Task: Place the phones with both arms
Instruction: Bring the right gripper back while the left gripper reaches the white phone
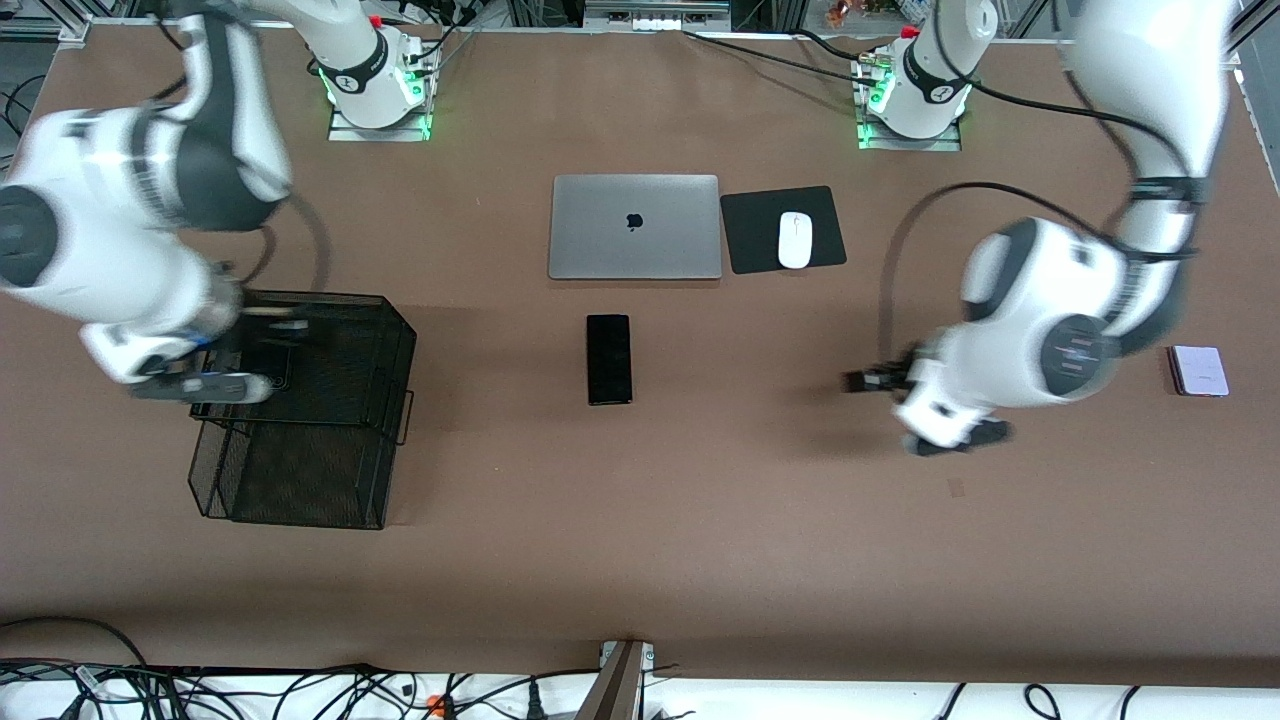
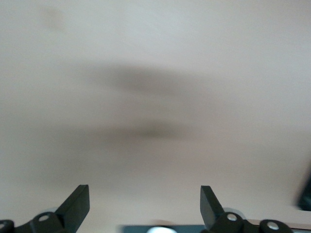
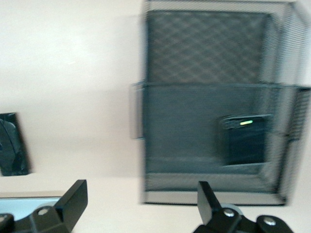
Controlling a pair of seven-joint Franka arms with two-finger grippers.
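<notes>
The long slim black phone [image 1: 609,358] lies flat mid-table, nearer the front camera than the laptop. The pale lavender phone [image 1: 1198,370] lies near the left arm's end of the table. The small squarish black phone [image 3: 243,141] lies inside the black mesh basket [image 1: 300,480]. My right gripper [image 1: 215,385] hovers over that basket's edge; in the right wrist view it [image 3: 141,183] is open and empty. My left gripper [image 1: 865,380] is over bare table between the slim phone and the lavender one; in the left wrist view it [image 2: 146,187] is open and empty.
A closed grey laptop [image 1: 635,227] sits mid-table toward the bases. Beside it is a black mouse pad [image 1: 752,240] with a white mouse [image 1: 795,240]. The basket [image 3: 214,63] is a two-tier mesh tray.
</notes>
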